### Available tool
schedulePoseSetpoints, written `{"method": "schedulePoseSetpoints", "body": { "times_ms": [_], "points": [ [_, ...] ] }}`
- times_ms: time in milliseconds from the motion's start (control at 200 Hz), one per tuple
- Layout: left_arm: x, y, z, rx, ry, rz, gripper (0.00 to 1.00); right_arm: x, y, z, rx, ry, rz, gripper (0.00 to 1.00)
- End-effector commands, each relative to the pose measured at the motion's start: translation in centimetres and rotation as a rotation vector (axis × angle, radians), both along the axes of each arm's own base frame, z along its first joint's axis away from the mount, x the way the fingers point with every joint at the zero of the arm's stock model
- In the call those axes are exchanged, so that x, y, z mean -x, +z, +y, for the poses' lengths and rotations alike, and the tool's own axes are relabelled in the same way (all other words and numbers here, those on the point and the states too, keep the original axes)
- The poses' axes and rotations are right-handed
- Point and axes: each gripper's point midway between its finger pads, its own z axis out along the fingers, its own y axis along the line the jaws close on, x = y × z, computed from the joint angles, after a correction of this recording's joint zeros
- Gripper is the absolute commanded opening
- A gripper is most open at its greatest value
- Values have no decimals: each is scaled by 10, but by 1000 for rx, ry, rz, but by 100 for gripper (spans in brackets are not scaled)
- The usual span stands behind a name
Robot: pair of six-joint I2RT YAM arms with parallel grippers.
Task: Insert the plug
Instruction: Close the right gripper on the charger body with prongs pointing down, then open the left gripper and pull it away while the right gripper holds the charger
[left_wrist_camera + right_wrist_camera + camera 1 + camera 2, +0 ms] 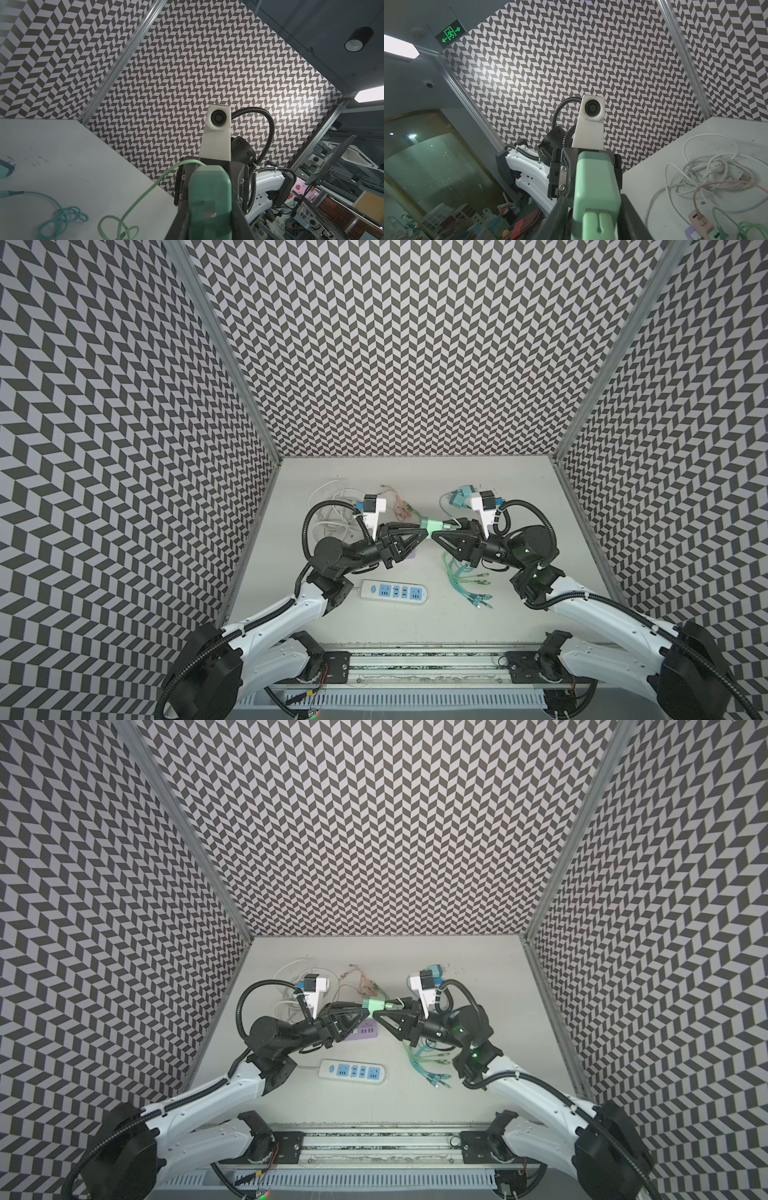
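Observation:
A mint-green charger block (432,524) (372,1004) hangs above the table's middle, between both arms. My left gripper (424,531) (209,203) is shut on one end of the block (209,193). The green plug (446,526) (598,224) sits in the block's other end (596,180), and its green cable (145,193) loops down onto the table. My right gripper (434,535) (591,197) faces the left one, its fingers pressed against the block's sides at the plug end. The plug lies between them.
A white power strip (392,592) with blue sockets lies near the front. A purple strip (365,1031) lies under the left gripper. A white cable coil (332,510) sits back left, a blue adapter (461,495) back right, and teal cables (469,585) lie under the right arm.

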Motion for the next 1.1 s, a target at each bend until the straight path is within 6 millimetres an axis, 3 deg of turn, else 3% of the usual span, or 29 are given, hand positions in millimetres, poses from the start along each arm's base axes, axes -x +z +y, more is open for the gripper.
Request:
{"method": "schedulePoseSetpoints", "body": {
  "times_ms": [0, 370, 526, 821, 1096],
  "points": [
    [5, 6, -5, -14, -15, -17, 0, 4, 36, -5, -83, -4, -88, 37],
    [-1, 4, -7, -42, 14, -17, 2, 3, 33, -4, -61, -11, -88, 21],
    [-6, 2, -6, -71, 50, -13, 12, 0, 32, -5, -53, -33, -82, 18],
    [-9, 2, 10, -106, 116, -20, 47, -8, 27, -8, -6, -96, -81, 15],
    [-6, -10, 32, -148, 180, 6, 60, -23, 11, -4, 140, -156, -90, 14]
  ]
}}
